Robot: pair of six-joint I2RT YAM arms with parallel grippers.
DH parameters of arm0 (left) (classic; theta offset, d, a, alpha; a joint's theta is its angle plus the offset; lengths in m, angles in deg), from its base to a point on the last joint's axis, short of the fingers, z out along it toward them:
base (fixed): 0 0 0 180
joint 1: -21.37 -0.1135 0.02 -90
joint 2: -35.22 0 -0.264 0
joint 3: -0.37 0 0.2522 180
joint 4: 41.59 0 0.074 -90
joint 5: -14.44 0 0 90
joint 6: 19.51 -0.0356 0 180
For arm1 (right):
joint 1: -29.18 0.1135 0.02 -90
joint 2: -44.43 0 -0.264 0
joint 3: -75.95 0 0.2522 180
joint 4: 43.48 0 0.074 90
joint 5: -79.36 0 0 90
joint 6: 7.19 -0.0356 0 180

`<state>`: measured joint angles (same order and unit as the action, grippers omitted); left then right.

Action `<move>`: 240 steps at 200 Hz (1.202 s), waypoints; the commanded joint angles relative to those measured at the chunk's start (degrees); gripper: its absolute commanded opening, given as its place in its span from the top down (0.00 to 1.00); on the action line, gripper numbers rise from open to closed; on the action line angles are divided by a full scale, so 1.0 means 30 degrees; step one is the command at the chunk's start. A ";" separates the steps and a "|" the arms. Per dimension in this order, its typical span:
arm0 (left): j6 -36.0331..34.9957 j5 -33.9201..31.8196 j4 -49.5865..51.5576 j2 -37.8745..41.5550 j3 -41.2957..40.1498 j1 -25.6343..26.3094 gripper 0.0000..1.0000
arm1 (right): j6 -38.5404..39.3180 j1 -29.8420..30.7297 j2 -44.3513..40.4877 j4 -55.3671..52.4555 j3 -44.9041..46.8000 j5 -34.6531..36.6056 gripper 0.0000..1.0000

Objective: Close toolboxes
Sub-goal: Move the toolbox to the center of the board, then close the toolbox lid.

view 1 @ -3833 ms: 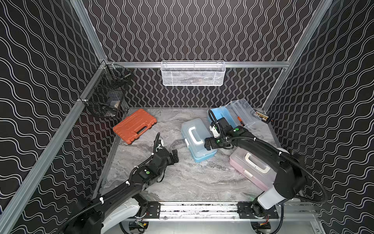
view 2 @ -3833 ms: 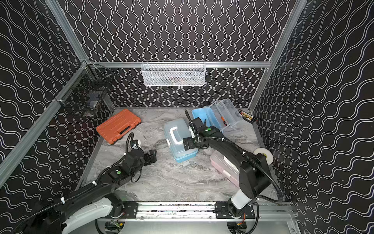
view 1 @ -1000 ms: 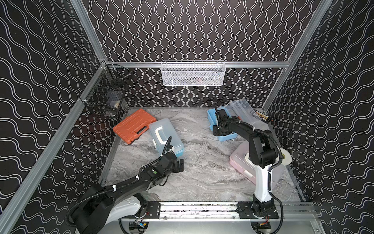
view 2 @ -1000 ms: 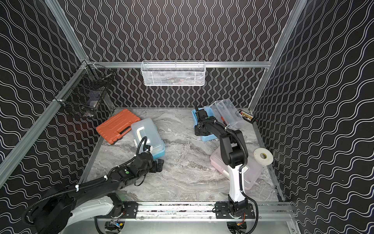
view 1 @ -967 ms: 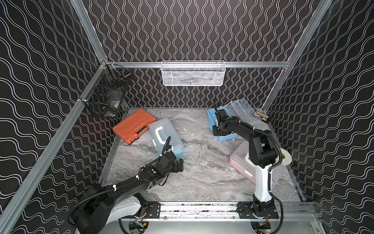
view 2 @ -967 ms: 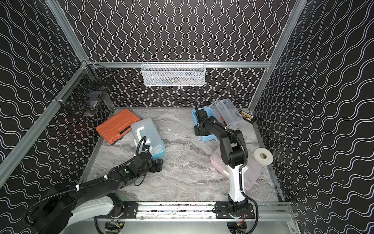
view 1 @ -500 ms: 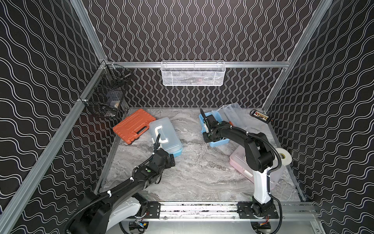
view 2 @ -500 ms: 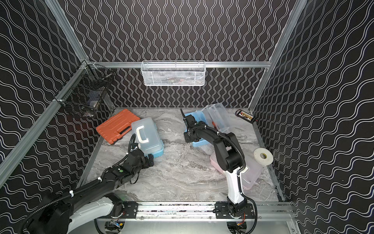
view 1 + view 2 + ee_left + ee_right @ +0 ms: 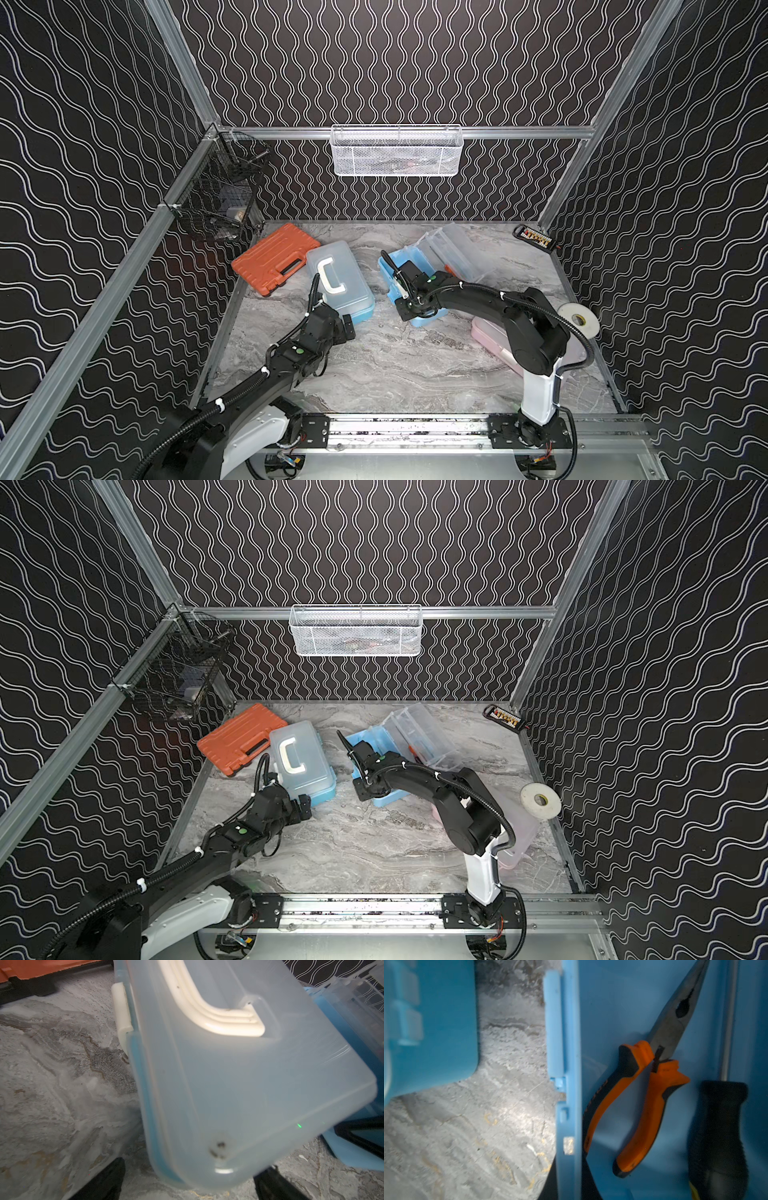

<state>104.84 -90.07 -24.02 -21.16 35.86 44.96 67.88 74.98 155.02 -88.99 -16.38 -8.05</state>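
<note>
1. Blue plastic fills my right wrist view. It is the wall of the open box (image 9: 568, 1064), and my right claw (image 9: 569, 1185) is pinched on it, one dark finger on each side.
2. Inside that box lie pliers (image 9: 643, 1105) with orange and black grips and a black-handled screwdriver (image 9: 718, 1136). Any lettering on them is too blurred to read.
3. In both top views the open box (image 9: 426, 320) (image 9: 390, 799) sits mid-table, toward my right. Its clear lid (image 9: 455, 255) is thrown back toward the rear wall. My right claw (image 9: 405, 307) is at its near left corner.
4. The closed box (image 9: 351, 286) (image 9: 309, 754) has a light blue base, a clear lid and a white handle. It lies left of the open box, apart from it.
5. My left claw (image 9: 337, 321) is spread wide at the closed box's near end. In the left wrist view a corner of the closed box (image 9: 249, 1084) sits between my two fingers (image 9: 104, 1182). I cannot tell whether they touch it.
6. A pink box (image 9: 488, 336) lies near the table's right edge, mostly hidden under my right arm.
7. An orange case (image 9: 272, 262) with a black handle lies just beside the closed box's far left side.
8. A black strip (image 9: 534, 237) with orange marks lies in the back right corner, its writing too small to read.
9. A white tape roll (image 9: 577, 320) sits by the right wall.
</note>
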 commanded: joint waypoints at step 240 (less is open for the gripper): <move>0.0046 -0.0285 -0.1477 -0.3266 0.3964 0.7147 0.01 | -0.0580 -0.8912 -0.4318 -0.4043 -0.4461 -0.0177 0.21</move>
<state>103.85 -88.32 -24.19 -28.17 45.98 65.40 64.55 52.40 140.83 -99.74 -27.63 -6.63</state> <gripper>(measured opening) 0.991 0.761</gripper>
